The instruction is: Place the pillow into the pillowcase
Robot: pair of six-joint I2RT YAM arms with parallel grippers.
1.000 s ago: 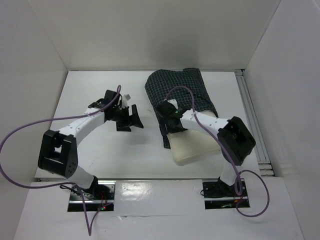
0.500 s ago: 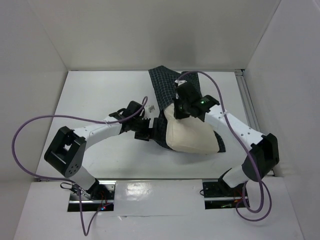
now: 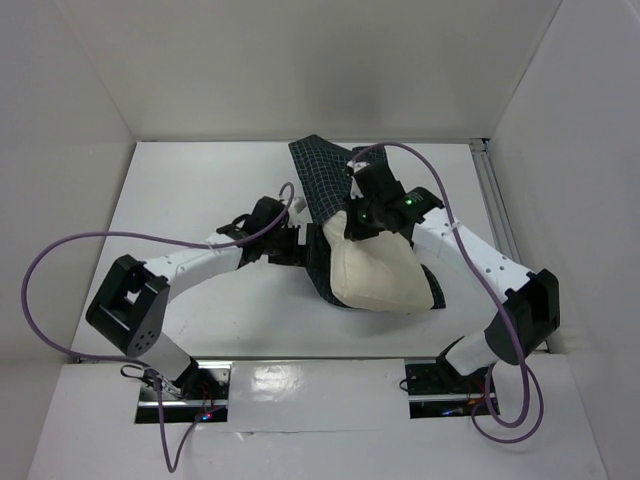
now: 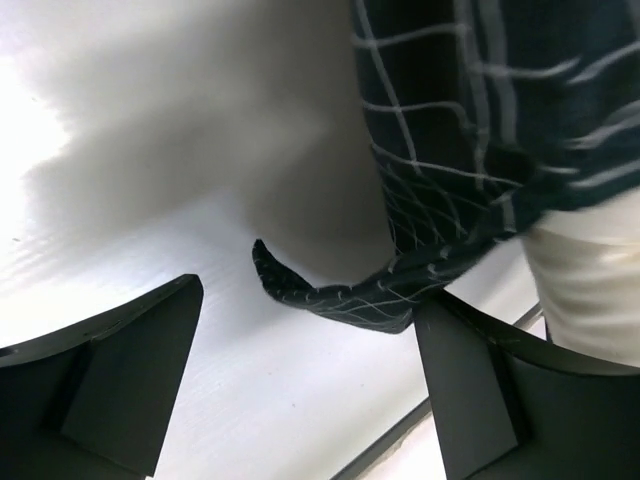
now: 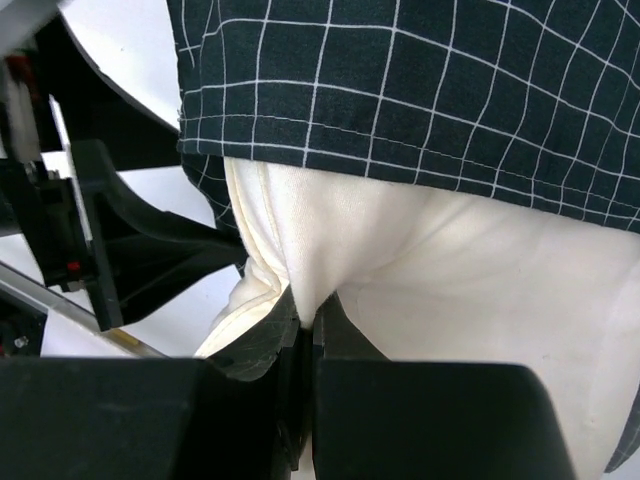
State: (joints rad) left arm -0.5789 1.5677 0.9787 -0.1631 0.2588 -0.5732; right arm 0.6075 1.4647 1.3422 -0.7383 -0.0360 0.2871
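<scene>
Cream pillow (image 3: 378, 278) is held up off the table (image 3: 190, 190), its far end under the checked pillowcase (image 3: 322, 178) and a fold pinched tight by the right gripper (image 5: 308, 322), while the left gripper (image 4: 310, 305) gapes wide astride the case's hem corner: insertion looks barely begun, and next the left should clamp that hem.

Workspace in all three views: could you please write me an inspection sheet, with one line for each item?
Surface: white table.
Job's things: cream pillow, far end under the hem of the checked pillowcase, near part exposed.
Clutter: nothing seen.
Hands: left hand open, a pillowcase corner between its fingers; right hand shut on a fold of the pillow.
Cables: purple cables loop off both arms.
Surroundings: white walls; metal rail at the right edge.
</scene>
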